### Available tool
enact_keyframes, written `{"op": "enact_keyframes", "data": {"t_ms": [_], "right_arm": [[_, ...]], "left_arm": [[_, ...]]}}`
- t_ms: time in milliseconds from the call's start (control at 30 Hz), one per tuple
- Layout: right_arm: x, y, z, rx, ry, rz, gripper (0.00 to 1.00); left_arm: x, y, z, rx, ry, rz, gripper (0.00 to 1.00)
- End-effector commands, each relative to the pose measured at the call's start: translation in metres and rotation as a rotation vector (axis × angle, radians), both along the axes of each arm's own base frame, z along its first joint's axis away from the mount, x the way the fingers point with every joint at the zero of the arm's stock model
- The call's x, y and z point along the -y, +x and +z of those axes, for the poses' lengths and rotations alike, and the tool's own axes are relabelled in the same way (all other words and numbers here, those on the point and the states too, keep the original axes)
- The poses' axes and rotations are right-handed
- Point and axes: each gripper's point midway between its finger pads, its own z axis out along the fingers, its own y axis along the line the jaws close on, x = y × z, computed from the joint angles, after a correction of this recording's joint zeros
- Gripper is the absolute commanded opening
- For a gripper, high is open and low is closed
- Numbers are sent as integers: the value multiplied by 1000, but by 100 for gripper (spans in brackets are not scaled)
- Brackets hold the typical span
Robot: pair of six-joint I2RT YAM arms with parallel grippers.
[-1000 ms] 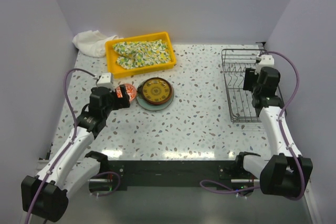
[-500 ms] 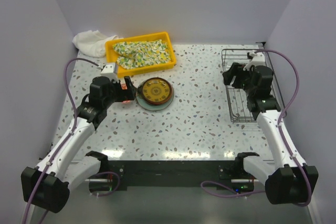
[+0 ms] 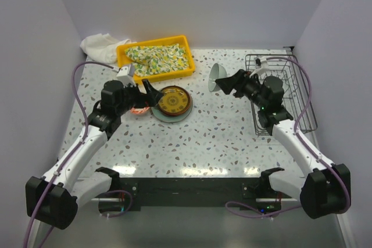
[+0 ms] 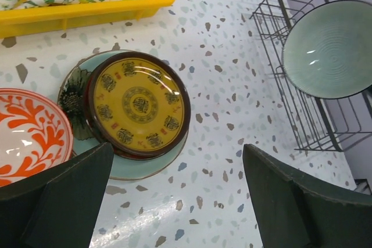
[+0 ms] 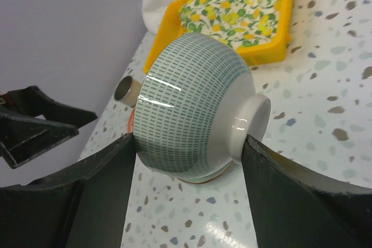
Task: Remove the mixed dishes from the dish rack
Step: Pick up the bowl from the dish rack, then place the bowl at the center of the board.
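My right gripper (image 3: 228, 85) is shut on the celadon bowl (image 3: 216, 77), holding it on its side in the air left of the dark wire dish rack (image 3: 283, 94). In the right wrist view the fingers (image 5: 99, 201) clamp the bowl (image 5: 195, 105) at rim and foot. My left gripper (image 3: 150, 96) is open and empty above the table (image 4: 186, 201). The brown-yellow patterned plate (image 4: 139, 105) lies on the pale green-blue plate (image 4: 131, 169). The red-patterned white bowl (image 4: 29, 135) stands beside them. The small tan cup (image 5: 126, 89) is behind it. The black-red bowl does not show.
The yellow tray (image 3: 156, 56) with the floral cloth (image 3: 157, 59) stands at the back left. A white cloth (image 3: 99, 46) lies beside it in the corner. Purple walls close in the left, back and right sides of the speckled table (image 3: 215, 137).
My left gripper has moved up and to the right and stayed open. My right gripper has lifted the celadon bowl out of the rack and carried it left.
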Motion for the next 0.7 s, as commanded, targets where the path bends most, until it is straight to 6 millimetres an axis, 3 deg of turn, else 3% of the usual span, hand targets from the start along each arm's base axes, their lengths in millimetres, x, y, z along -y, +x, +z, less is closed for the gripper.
{"op": "enact_keyframes", "data": {"t_ms": [0, 367, 667], "right_arm": [[-33, -16, 55, 145, 203, 150, 33], [-80, -54, 63, 128, 391, 348, 33], [-95, -73, 66, 120, 472, 434, 33]], "left_arm": [[28, 5, 44, 96, -163, -74, 97], [68, 1, 47, 89, -281, -153, 94], [93, 1, 42, 46, -381, -178, 85]]}}
